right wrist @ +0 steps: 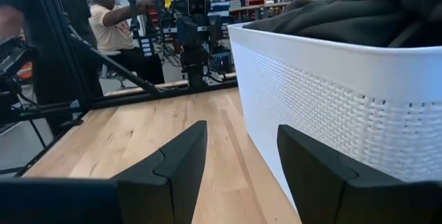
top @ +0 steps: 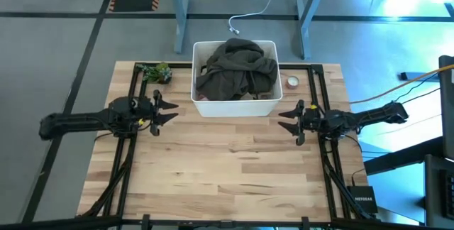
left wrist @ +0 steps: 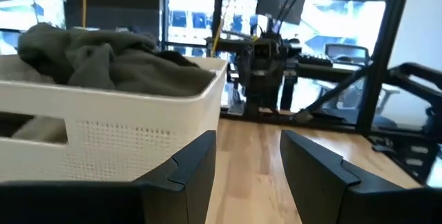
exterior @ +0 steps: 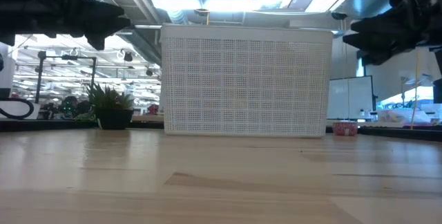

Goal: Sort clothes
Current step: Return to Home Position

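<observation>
A white perforated bin (top: 234, 102) stands at the table's far middle, heaped with clothes; a dark olive green garment (top: 236, 69) lies on top, also in the left wrist view (left wrist: 103, 61) and the right wrist view (right wrist: 359, 10). A pale garment shows through the bin's handle slot (left wrist: 34, 131). My left gripper (top: 170, 109) hovers open and empty left of the bin. My right gripper (top: 286, 120) hovers open and empty right of the bin's near corner.
A small potted plant (top: 157, 72) stands left of the bin at the far edge. A small candle in a red-and-white holder stands right of the bin. Bare wooden table (top: 227, 173) stretches in front of the bin. A person (right wrist: 114, 23) shows in the room beyond.
</observation>
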`<state>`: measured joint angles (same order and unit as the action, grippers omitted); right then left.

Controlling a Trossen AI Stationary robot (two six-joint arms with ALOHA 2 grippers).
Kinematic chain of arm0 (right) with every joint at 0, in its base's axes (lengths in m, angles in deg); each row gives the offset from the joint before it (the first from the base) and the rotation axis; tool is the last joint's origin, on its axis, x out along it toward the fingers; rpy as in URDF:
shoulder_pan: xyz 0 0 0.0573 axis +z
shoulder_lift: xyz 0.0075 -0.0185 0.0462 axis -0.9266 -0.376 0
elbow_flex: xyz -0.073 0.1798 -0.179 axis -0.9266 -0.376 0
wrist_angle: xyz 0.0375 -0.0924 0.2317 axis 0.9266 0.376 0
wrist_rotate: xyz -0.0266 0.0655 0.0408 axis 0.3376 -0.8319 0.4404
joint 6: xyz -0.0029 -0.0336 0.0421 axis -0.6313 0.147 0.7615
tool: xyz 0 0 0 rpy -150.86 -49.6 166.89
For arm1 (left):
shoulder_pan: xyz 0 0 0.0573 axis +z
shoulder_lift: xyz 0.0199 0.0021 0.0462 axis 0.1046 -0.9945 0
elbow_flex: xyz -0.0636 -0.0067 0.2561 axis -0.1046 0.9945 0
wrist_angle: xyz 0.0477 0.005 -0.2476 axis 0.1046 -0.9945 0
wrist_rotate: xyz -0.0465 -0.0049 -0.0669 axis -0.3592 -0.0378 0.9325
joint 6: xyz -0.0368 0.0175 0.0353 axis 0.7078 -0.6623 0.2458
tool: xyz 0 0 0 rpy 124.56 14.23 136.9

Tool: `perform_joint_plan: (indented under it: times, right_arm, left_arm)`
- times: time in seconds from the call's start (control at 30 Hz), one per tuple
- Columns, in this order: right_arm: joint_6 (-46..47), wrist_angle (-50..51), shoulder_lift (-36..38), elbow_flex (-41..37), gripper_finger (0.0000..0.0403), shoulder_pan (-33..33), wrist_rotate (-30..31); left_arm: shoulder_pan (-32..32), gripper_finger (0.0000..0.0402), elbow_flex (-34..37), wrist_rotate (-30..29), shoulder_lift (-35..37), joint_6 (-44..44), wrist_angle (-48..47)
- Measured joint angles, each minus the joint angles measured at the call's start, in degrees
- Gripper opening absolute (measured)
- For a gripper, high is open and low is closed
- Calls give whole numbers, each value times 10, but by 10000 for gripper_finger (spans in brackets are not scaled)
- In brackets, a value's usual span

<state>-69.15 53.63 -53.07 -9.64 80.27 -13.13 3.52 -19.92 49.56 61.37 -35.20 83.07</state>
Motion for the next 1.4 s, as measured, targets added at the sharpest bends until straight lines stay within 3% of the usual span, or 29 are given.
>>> perform_joint_plan:
  times: [0.37,0.53,0.97,1.27,1.4]
  right_arm:
    - [-15,67,105,0,193,0,-4]
    - [-25,66,99,0,193,0,30]
    - [-29,66,97,0,193,0,30]
    - [-29,66,97,0,193,0,31]
    - [-7,60,91,0,193,0,142]
  left_arm:
    - [16,157,0,61,51,15,-63]
    - [17,157,7,61,63,1,-67]
    - [28,157,26,32,120,22,-146]
    - [28,157,26,26,114,27,-155]
    - [28,157,26,26,114,27,-155]
